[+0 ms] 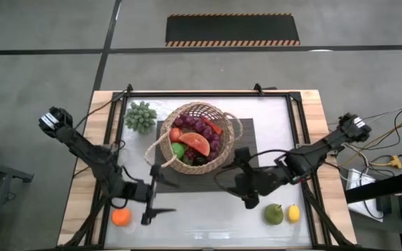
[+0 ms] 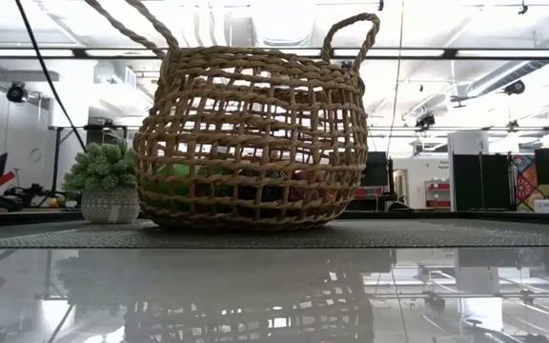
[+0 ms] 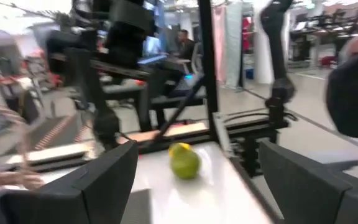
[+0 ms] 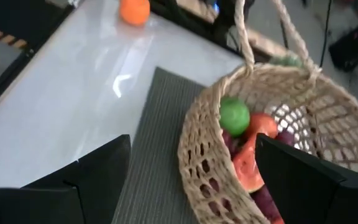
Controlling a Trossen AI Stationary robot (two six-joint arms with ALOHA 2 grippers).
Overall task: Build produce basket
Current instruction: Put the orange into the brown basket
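Observation:
The wicker basket (image 1: 195,137) stands on a dark ribbed mat (image 1: 246,132) at mid-table. It holds purple grapes (image 1: 204,128), a watermelon slice (image 4: 248,163), a green apple (image 4: 234,116) and a red piece (image 1: 175,134). Lying on the tabletop are an orange (image 1: 121,217) at the near left and a green pear (image 1: 273,213) with a lemon (image 1: 293,213) at the near right. My left gripper (image 1: 167,198) hovers open just right of the orange, pointing toward the pear (image 3: 185,163). My right gripper (image 1: 225,178) hovers open at the basket's near right side, slanting down at its rim (image 4: 197,134).
A small potted succulent (image 1: 140,116) stands at the far left beside the basket. Black frame rails (image 1: 114,125) and cables run along the table's left and right sides. Bare glossy tabletop (image 1: 208,219) lies between the orange and the pear.

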